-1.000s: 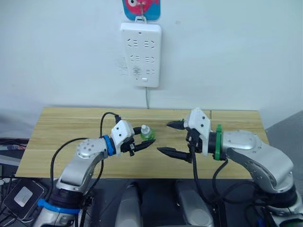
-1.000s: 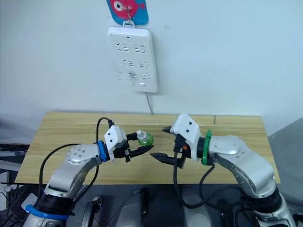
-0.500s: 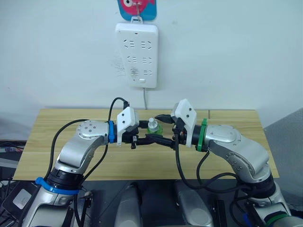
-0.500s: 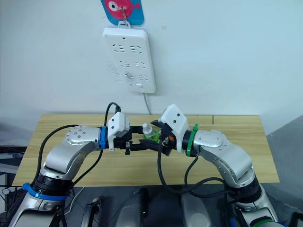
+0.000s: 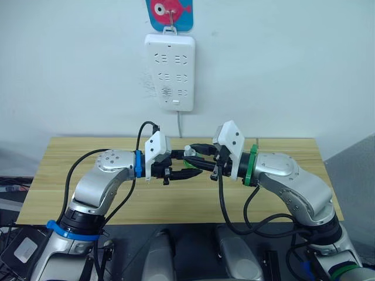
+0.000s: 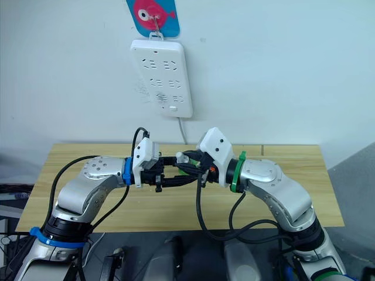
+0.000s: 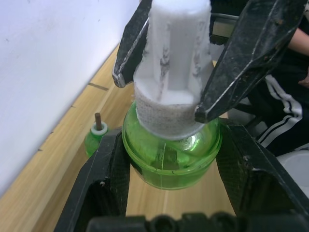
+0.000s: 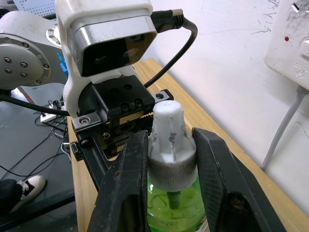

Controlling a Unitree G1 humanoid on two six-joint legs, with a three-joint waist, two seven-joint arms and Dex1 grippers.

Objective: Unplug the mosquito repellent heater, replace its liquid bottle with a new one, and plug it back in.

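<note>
Left gripper (image 7: 169, 159) clamping green bottle (image 7: 171, 157) above table (image 5: 82, 146), below power strip (image 5: 171, 70); right gripper (image 8: 166, 154) squeezing white cap (image 8: 167, 126). Risk: bottle twisting free, spilling if cap sticks. Heater not visible

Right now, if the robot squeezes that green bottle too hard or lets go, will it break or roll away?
The green bottle looks like smooth, clear plastic, so it could be slippery but probably not fragile. Its rounded belly suggests it would roll if dropped on the table. The left gripper holds the body while the right gripper pinches the ribbed white cap, which likely grips better.
</note>
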